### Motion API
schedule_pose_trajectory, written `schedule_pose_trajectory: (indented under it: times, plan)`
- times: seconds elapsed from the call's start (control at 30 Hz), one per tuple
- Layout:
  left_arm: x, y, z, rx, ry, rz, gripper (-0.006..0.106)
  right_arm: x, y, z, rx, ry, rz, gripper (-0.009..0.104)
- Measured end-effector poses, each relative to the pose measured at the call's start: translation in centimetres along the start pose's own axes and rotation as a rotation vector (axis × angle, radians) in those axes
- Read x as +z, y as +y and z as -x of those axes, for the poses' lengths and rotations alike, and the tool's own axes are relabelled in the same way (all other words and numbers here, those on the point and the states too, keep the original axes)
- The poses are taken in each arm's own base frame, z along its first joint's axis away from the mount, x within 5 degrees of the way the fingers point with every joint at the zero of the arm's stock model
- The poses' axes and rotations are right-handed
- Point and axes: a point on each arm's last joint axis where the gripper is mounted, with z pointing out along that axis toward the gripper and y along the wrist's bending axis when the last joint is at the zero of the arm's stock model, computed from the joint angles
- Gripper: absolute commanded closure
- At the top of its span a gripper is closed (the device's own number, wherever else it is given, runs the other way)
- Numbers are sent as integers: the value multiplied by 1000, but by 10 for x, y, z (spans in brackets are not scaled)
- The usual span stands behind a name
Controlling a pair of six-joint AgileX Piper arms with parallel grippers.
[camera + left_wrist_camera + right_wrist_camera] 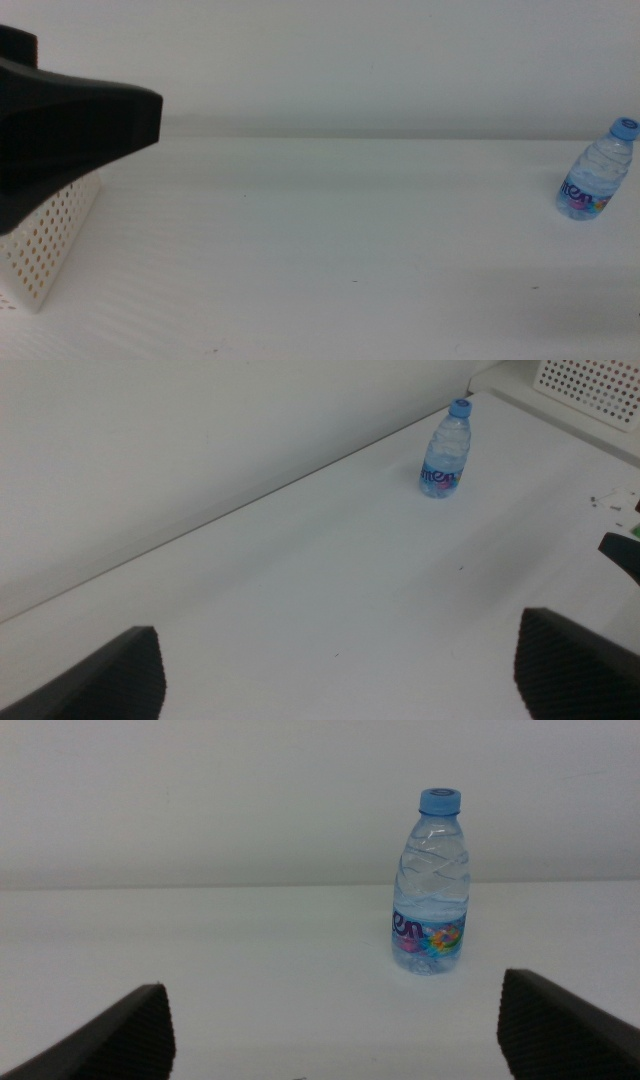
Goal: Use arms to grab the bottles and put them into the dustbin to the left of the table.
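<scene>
A small clear water bottle (597, 172) with a blue cap stands upright at the far right of the white table (330, 250). The right wrist view has the bottle (432, 885) straight ahead, some way off. My right gripper (335, 1025) is open and holds nothing; it is outside the middle view. My left arm (80, 120) is a dark shape above the white perforated dustbin (50, 245) at the left edge. My left gripper (340, 665) is open and empty, with the bottle (445, 450) far across the table. No other bottle is visible.
A pale wall runs along the table's far edge. In the left wrist view a white perforated surface (590, 385) sits beyond the bottle, and a dark part (625, 550) pokes in at the picture's edge.
</scene>
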Motion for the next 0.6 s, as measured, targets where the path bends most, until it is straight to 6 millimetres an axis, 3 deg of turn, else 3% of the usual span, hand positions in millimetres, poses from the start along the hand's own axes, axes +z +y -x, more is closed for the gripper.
schedule_pose_trajectory:
  times: [0.6]
  plan:
    - [0, 1, 0, 7, -2, 11, 7, 0, 0, 4, -15, -49, -3, 10]
